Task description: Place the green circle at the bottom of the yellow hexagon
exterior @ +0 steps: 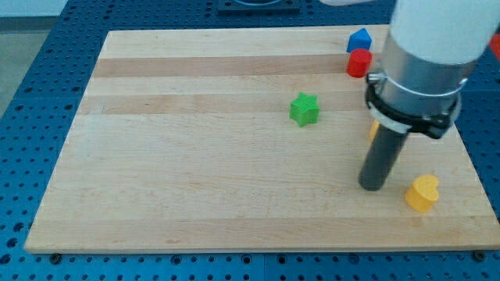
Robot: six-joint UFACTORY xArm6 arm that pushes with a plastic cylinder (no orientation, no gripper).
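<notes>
1. My tip (372,186) sits on the pale wooden table (195,179) at lower right, just left of a yellow heart-shaped block (423,193).
2. No gripper here, only a bare rod.
3. No green circle shows; the green star-shaped block (305,109) sits mid-frame, well apart.
4. A yellow sliver (374,129) peeks behind the rod, shape unclear. Placement looks undone.
5. Upper right: blue block (359,38), red block (358,62).

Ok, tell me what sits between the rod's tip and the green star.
Nothing: the camera view shows only bare wooden board between my tip and the green star, which lies up and to the view's left of the tip.
</notes>
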